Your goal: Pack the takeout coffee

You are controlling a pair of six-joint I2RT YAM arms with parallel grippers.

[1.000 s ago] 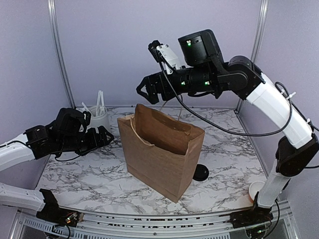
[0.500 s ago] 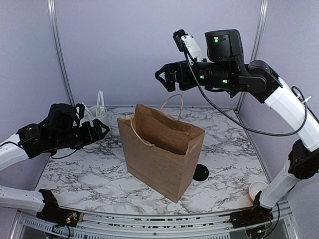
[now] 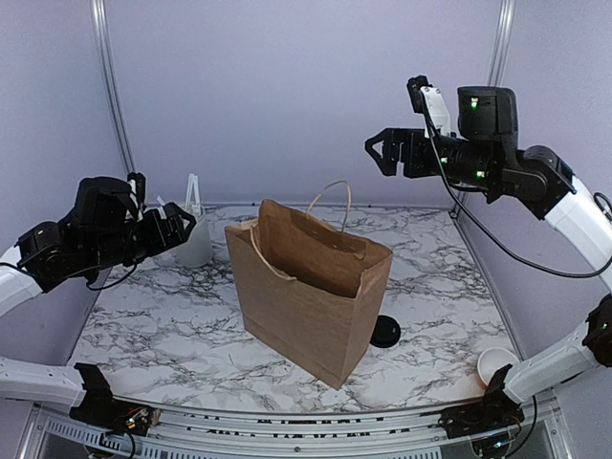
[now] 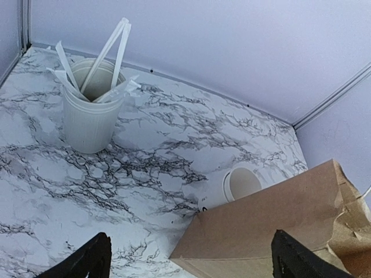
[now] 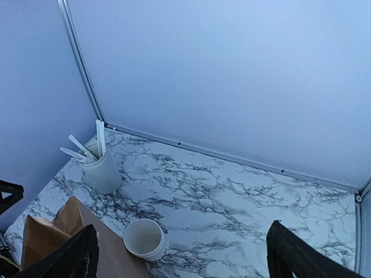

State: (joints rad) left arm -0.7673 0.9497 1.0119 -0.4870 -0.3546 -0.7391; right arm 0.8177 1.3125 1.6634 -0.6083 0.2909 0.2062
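The takeout coffee with its black lid shows in no view. A brown paper bag [image 3: 311, 287] stands open in the middle of the marble table [image 3: 153, 325]; its inside is dark and I cannot tell what it holds. The bag also shows in the left wrist view [image 4: 278, 220] and the right wrist view [image 5: 75, 243]. My left gripper [image 3: 184, 226] is open and empty, raised at the left, apart from the bag. My right gripper [image 3: 380, 151] is open and empty, high up at the right of the bag.
A lidless stack of white cups [image 4: 235, 185] [image 5: 145, 238] stands behind the bag. A white holder with stirrers [image 3: 194, 239] [image 4: 91, 113] is at the back left. A loose black lid [image 3: 385, 332] lies right of the bag. A white cup [image 3: 492, 363] sits at the front right.
My right gripper has moved right from above the bag's opening, staying open. My left gripper has drawn back to the left and risen.
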